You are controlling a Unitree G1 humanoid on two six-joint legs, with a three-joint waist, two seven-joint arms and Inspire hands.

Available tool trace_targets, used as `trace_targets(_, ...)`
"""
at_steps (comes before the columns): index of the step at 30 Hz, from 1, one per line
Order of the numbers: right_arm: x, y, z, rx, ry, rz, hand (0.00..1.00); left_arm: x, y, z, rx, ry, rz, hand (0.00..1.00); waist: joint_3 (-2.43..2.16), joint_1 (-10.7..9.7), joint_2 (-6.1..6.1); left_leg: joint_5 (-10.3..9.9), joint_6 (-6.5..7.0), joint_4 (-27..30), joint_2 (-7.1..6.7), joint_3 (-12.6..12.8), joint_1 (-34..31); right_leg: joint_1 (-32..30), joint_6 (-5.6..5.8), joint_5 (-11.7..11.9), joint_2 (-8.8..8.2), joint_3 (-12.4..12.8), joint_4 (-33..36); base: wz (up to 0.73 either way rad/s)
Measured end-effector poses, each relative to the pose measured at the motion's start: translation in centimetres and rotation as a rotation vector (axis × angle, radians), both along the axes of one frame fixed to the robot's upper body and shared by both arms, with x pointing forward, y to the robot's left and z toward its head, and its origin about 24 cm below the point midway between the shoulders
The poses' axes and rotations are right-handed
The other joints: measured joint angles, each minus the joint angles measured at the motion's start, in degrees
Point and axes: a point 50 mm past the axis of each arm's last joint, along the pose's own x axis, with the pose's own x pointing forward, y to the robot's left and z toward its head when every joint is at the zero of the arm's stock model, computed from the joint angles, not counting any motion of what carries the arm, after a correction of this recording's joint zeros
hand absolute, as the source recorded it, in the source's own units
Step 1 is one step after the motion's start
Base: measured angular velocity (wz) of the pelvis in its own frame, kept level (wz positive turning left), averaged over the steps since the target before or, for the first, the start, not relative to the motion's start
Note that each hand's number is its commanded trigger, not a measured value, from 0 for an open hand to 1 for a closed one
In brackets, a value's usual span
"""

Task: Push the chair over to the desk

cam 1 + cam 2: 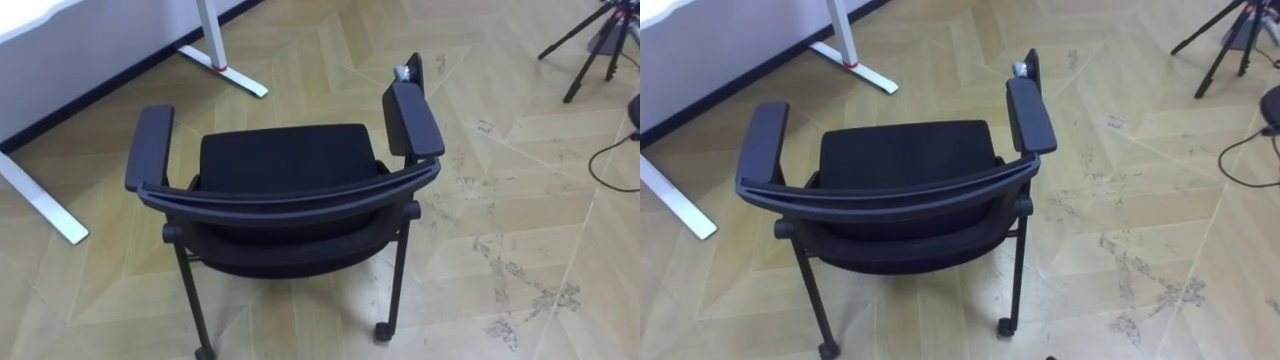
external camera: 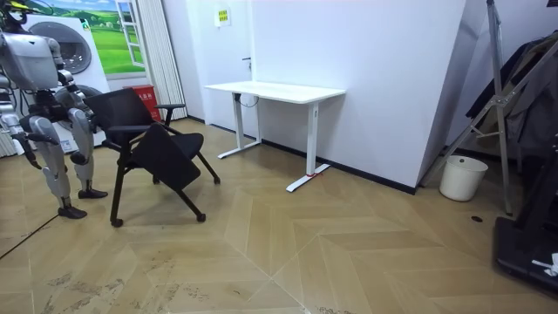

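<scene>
Well, from the head camera I look down on the black chair (image 1: 285, 190) from behind. Its curved backrest (image 1: 290, 195) is closest to me, the seat is beyond it, and one armrest is on each side. The chair stands with its legs on the wooden floor (image 1: 330, 60), and I see small wheels under the two legs nearest to me. Beyond the chair, toward the far left corner of my view, is the white desk (image 1: 60, 40); one of its long flat feet (image 1: 225, 72) lies on the floor just beyond the seat, and another one is to the left of the left armrest. The chair and the desk are apart, they do not touch. On the floor to the right of the chair there are dark scuff marks (image 1: 510, 270), and in the far right corner stand the legs of a tripod (image 1: 590, 50). In the room view the robot stands upright at the room view's left, directly behind the backrest, and the chair is between it and the desk by the white wall. A white bucket (image 2: 462, 177) stands on the floor at the wall, well apart from the desk, on the room view's right. The robot is too small there for me to make out both hands, so I cannot tell if they are open, closed or gripping the backrest.
</scene>
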Motion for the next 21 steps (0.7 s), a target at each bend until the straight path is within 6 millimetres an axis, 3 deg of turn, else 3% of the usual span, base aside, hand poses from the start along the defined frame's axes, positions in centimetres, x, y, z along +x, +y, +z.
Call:
trace_targets(12,-0.7,0.0,0.0,0.017,0.005,-0.001,0.0,-1.9,1.4,0.3,0.083,-0.003,0.076,0.0,0.27,1.7,-0.4,0.0,0.0,0.1,-0.01,-0.2,0.5,0.9,0.01,0.0,-0.09,-0.2,0.1,0.03)
trace_targets(21,0.6,-0.1,0.2,0.028,-0.06,0.018,0.0,-2.3,1.9,0.6,0.108,-0.025,0.079,0.0,0.32,2.4,-0.04,0.0,0.0,0.3,-0.21,-3.0,-0.9,0.8,0.08,-0.3,-0.28,-2.8,-0.1,0.15)
